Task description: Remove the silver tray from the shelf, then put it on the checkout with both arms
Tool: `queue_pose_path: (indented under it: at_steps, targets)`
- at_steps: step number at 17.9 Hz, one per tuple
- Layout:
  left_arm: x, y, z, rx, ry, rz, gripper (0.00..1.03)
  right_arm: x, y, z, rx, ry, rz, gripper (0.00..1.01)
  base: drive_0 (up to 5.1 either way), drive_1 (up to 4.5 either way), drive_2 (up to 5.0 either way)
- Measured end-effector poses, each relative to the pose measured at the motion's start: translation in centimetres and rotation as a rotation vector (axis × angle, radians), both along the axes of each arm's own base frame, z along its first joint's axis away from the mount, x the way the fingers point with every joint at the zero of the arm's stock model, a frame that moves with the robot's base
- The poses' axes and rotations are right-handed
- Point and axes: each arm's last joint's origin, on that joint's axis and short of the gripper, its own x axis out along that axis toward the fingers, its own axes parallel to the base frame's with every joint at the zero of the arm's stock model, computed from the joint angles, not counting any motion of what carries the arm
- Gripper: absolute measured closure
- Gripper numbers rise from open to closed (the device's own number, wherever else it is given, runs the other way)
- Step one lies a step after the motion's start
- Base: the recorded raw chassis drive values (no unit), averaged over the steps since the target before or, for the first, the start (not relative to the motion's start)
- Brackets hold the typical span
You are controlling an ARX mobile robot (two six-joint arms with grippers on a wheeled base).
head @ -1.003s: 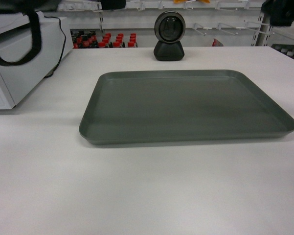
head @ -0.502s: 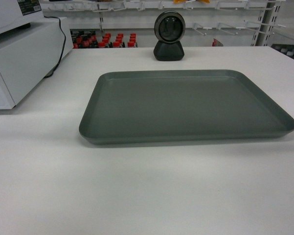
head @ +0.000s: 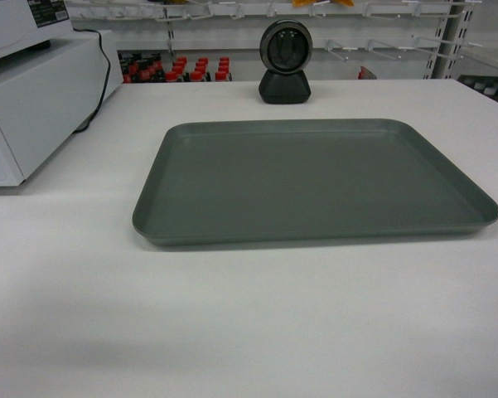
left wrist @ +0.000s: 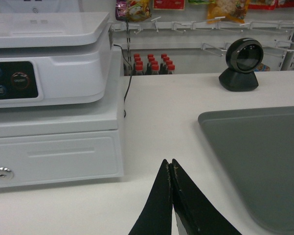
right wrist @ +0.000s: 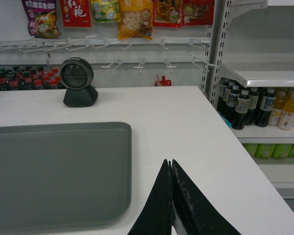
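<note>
The silver tray (head: 315,178) lies flat on the white checkout (head: 232,323), empty, with neither gripper touching it. My left gripper (left wrist: 170,164) is shut on nothing, hovering over the counter to the left of the silver tray (left wrist: 264,161). My right gripper (right wrist: 170,164) is shut too, empty, just right of the silver tray (right wrist: 54,171) over the checkout (right wrist: 195,122). Neither gripper appears in the head view. Store shelf boards (right wrist: 264,73) show at the right, holding bottles.
A black round scanner (head: 286,62) stands behind the tray. A white cash register (left wrist: 49,98) with a black cable sits at the counter's left. Bottles (right wrist: 254,107) line the shelving off the counter's right edge (right wrist: 254,166). Snack bags (right wrist: 132,17) hang behind.
One second ago both arms showed at the top corners of the head view; they have left it. The tray has stayed put on the counter.
</note>
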Motion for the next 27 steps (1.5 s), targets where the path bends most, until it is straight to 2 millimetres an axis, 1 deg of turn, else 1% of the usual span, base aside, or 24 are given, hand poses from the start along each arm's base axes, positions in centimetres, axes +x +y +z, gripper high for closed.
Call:
queue_pose_path:
  at_steps: [2,3,4,12,14,17,18,20,27]
  targets:
    - [-1.2,0.8,-0.5,0.000,-0.014,0.023,1.01,-1.0,0.0,-1.0,-0.003,0.012,0.000,0.99,0.0,0.00,0.0]
    - [-1.8,0.8,-0.8,0.000,-0.011,0.019,1.01,-1.4,0.0,-1.8,-0.003,0.038,0.001,0.99,0.0,0.00,0.0]
    - [-2.3,0.7,-1.2,0.000,-0.005,0.010,1.01,-1.9,0.0,-2.2,-0.003,0.037,0.000,0.99,0.0,0.00,0.0]
    - [-5.5,0.7,-2.6,0.000,-0.004,0.008,1.01,-4.6,0.0,-3.5,-0.003,0.023,0.000,0.99,0.0,0.00,0.0]
    - [-6.0,0.7,-3.1,0.000,-0.037,0.008,1.01,-5.0,0.0,-3.7,-0.003,0.022,0.000,0.99,0.0,0.00,0.0]
    - [-6.2,0.7,-3.6,0.001,0.002,0.008,1.01,-5.3,0.0,-4.0,-0.003,-0.011,0.000,0.99,0.0,0.00,0.0]
    - [-6.4,0.7,-3.6,0.001,0.000,0.008,1.01,-5.4,0.0,-4.4,-0.003,0.018,0.000,0.99,0.0,0.00,0.0]
    - [-7.0,0.7,-3.2,0.001,-0.024,0.008,1.01,-5.8,0.0,-4.3,-0.003,0.008,0.000,0.99,0.0,0.00,0.0]
    - [-8.0,0.7,-3.2,0.001,-0.023,0.008,1.01,-6.8,0.0,-4.2,-0.003,0.005,0.000,0.99,0.0,0.00,0.0]
